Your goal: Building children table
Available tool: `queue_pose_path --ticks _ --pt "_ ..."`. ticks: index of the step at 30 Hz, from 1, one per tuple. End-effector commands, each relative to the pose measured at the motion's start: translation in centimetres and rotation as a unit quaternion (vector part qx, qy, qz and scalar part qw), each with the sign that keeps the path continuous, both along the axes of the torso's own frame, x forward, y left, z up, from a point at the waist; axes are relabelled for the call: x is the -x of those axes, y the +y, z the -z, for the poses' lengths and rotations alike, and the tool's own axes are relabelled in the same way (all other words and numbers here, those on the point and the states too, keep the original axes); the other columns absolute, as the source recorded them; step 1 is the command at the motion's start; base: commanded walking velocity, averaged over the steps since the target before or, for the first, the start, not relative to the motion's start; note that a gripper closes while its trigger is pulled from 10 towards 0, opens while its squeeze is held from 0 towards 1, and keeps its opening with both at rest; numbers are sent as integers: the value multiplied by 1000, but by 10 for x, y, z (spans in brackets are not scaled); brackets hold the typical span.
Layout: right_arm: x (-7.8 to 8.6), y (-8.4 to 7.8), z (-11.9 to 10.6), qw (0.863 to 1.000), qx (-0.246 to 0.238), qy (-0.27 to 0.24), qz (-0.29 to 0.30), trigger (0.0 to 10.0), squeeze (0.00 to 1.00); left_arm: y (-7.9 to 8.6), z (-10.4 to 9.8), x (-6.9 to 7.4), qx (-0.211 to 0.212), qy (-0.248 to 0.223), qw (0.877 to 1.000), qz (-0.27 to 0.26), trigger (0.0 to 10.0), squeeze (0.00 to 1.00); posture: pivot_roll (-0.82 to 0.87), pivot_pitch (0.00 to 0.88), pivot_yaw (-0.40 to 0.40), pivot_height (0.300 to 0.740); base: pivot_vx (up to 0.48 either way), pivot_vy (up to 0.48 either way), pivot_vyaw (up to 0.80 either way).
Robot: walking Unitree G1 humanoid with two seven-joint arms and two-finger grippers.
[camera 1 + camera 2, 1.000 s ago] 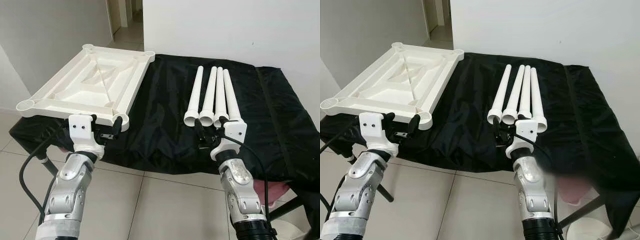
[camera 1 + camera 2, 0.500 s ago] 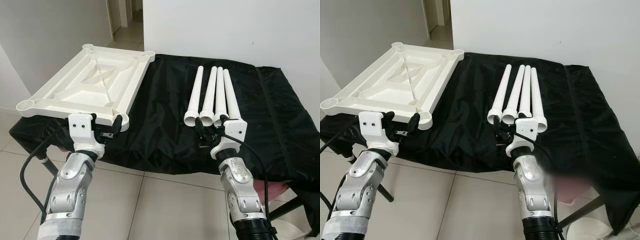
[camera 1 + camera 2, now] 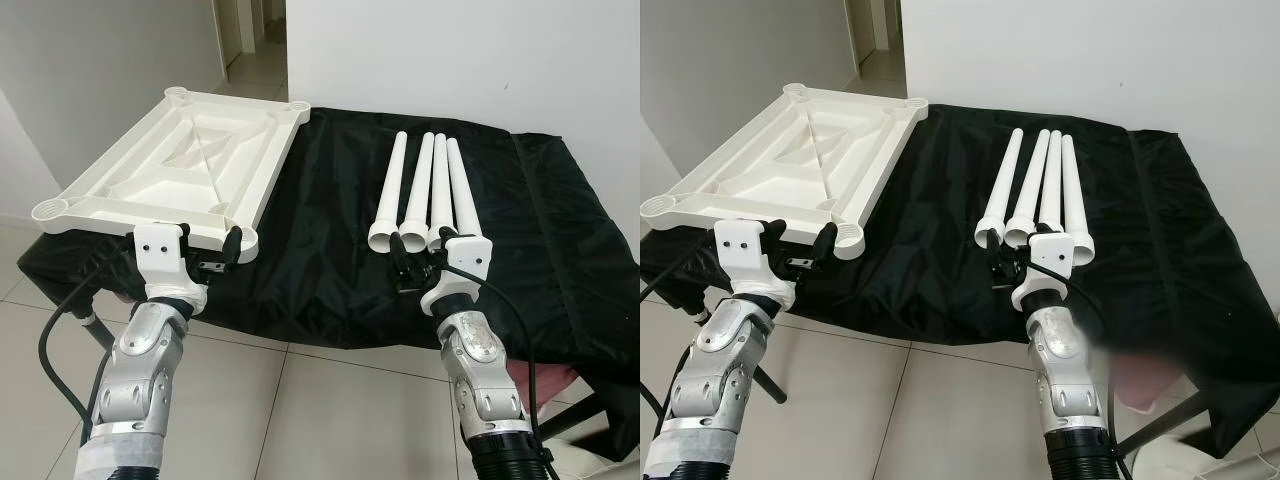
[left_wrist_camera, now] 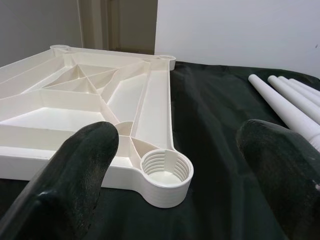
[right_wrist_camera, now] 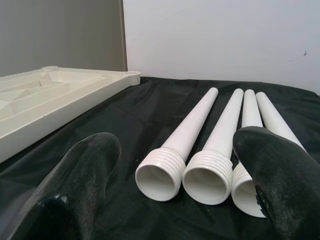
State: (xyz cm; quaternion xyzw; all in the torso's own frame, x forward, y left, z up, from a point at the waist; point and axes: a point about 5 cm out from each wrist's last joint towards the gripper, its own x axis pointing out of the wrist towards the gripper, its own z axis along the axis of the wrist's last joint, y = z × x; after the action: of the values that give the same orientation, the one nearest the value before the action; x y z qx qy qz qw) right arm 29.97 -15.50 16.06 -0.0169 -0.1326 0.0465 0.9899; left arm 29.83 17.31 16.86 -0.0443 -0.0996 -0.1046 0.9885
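Note:
A white plastic table top [image 3: 180, 170] lies upside down on the left of the black cloth, ribs and corner sockets facing up. Its near threaded socket [image 4: 166, 175] sits just beyond my left gripper [image 3: 212, 245], which is open and holds nothing. Several white table legs [image 3: 425, 190] lie side by side right of centre, threaded ends [image 5: 207, 175] towards me. My right gripper [image 3: 418, 262] is open just short of those ends, its fingers [image 5: 85, 170] straddling them without touching.
The black cloth [image 3: 330, 230] covers a low table and hangs over its front edge. Behind it stands a white wall [image 3: 450, 60], with a doorway at the back left. Tiled floor [image 3: 300, 400] lies below, and a pink thing [image 3: 545, 375] shows under the right side.
The left gripper has shifted slightly near the table top's near corner and the right has stayed still near the legs' ends. Both stay open.

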Motion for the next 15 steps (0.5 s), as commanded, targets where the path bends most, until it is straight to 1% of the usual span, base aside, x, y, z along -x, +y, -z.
queue_pose_path --ticks 1,3,15 --pt "-1 -1 -1 1000 6 -2 -1 10000 0 4 2 -3 9 9 999 -43 10000 0 -44 6 7 740 0 0 0" --pt "-1 -1 -1 1000 6 -2 -2 10000 0 4 2 -3 9 9 999 -44 10000 0 -45 4 4 740 0 0 0" --pt "-2 0 0 1000 10 -3 -4 10000 0 5 0 -3 9 3 999 -44 10000 0 -42 2 1 740 269 0 0"
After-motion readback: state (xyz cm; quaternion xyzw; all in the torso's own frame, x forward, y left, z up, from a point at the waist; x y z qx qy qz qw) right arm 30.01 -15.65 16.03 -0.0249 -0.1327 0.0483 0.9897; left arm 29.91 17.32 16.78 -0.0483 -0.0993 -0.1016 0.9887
